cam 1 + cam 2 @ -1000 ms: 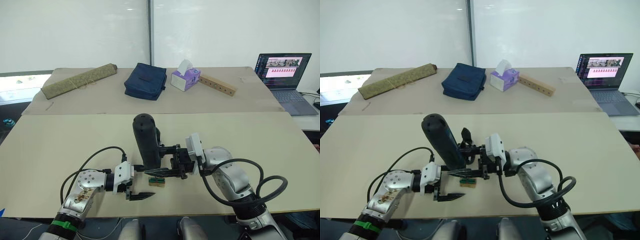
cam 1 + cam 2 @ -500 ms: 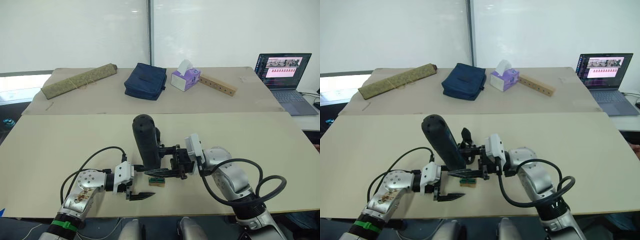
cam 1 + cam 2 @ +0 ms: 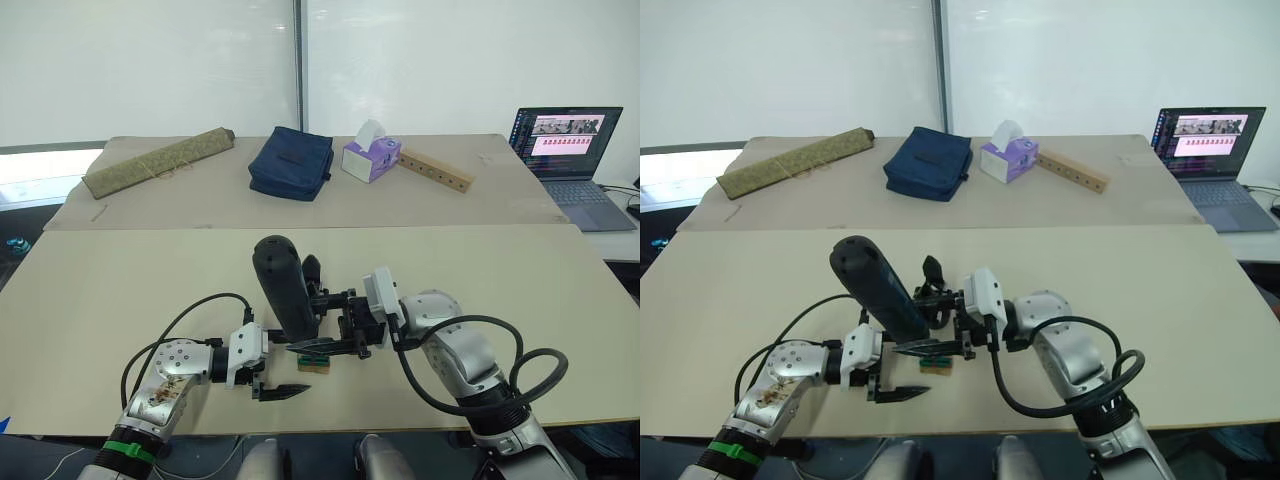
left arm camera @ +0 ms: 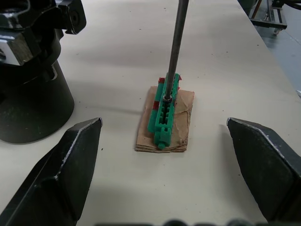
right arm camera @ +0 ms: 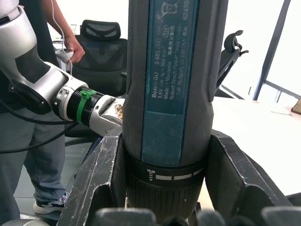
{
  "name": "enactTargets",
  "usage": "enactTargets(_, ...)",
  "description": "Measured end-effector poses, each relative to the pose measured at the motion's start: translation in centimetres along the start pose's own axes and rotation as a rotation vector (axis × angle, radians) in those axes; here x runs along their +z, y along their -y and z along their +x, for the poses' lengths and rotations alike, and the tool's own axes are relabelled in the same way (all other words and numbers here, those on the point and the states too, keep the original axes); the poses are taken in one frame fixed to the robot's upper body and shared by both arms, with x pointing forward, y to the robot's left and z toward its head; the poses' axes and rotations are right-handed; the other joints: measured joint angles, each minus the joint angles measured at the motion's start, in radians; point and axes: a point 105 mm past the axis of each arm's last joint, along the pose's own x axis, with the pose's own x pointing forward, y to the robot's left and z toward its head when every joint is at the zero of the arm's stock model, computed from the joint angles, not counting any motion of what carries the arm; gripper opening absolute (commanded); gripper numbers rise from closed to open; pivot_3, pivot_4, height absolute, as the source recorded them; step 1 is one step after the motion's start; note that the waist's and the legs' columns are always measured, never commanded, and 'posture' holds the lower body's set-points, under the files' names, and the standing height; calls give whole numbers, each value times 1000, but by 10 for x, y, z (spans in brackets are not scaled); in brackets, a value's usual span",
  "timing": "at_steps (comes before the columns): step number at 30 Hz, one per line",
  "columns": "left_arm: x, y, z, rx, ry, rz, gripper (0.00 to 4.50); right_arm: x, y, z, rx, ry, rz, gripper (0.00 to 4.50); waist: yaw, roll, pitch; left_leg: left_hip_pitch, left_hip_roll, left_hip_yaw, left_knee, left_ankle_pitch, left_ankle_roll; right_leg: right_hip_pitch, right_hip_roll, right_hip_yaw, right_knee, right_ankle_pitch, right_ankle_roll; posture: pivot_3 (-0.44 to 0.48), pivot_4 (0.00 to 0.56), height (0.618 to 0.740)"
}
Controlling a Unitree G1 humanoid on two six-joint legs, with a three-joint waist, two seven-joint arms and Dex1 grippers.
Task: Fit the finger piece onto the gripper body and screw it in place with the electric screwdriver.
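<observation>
An electric screwdriver (image 3: 285,300) is held nearly upright, leaning a little, pinched between the fingers of the right gripper (image 3: 345,325) near the front edge of a pale worktop (image 3: 120,290). In the left wrist view its thin metal bit (image 4: 175,47) is seen resting in a green strip on a small tan block (image 4: 164,120), which lies flat on the worktop. The gripper body (image 4: 30,70) stands just beside that block, its round base on the worktop. The left gripper (image 3: 275,390) is set low, near the block, its fingers spread wide and holding nothing. The finger piece cannot be told apart from the gripper body here. The step in hand is judged to be picking up a screw on the bit. Next, the bit would need to be lifted straight out and carried to the gripper body without tilting.
</observation>
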Motion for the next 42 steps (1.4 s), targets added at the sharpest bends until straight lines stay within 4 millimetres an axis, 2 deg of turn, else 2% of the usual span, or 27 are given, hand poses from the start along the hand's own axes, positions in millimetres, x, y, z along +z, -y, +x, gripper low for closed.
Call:
enactTargets(24,4,-1,-3,0,74,-43,4477,7,3,-1,15,30,47,1903,-1,-1,0,-2,0,0,0,0,0,-2,0,0,0,0,0,0,150,740)
enactTargets(31,5,3,-5,-30,107,-62,4477,20,8,-2,7,61,15,1903,-4,-2,1,-3,0,-1,0,0,0,-3,0,0,0,0,0,0,150,740)
enactTargets(36,17,4,-16,-28,200,-82,4477,29,6,2,9,92,24,1903,-5,-5,3,-4,1,-3,0,0,0,-4,0,0,0,0,0,0,150,740)
enactTargets(42,33,-2,-37,2,219,-34,4477,46,8,4,19,116,-19,1903,-5,-6,3,-4,1,-6,0,0,0,-4,0,0,0,0,0,0,150,740)
